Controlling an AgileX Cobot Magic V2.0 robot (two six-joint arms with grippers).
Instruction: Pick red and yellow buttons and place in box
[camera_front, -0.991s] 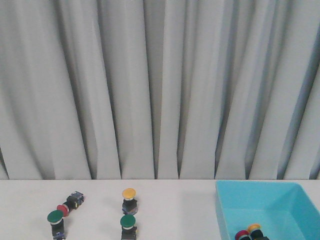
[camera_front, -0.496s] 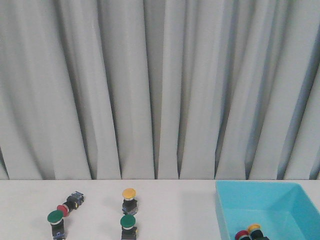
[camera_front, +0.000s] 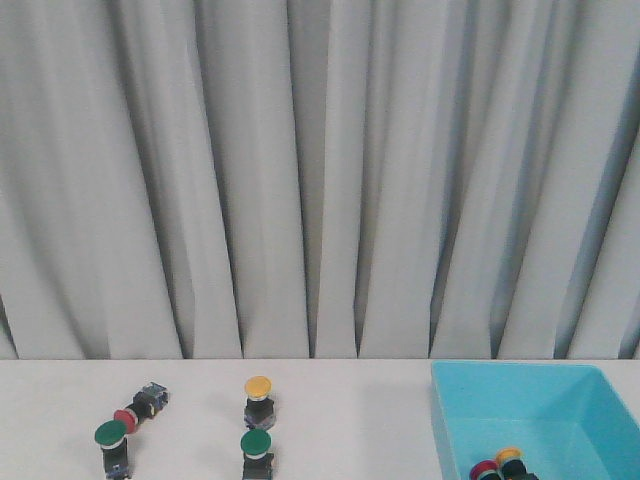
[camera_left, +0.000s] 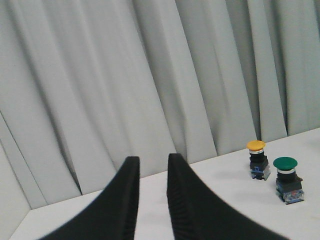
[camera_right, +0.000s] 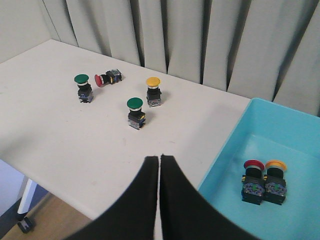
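Observation:
A yellow button stands upright on the white table; it also shows in the left wrist view and the right wrist view. A red button lies on its side at the left, also in the right wrist view. The cyan box at the right holds a red button and a yellow button. My left gripper is open and empty, well away from the yellow button. My right gripper is shut and empty, high above the table. Neither gripper shows in the front view.
Two green buttons stand on the table, one by the red button, one in front of the yellow button. A grey curtain hangs behind the table. The table's front edge shows in the right wrist view, floor below.

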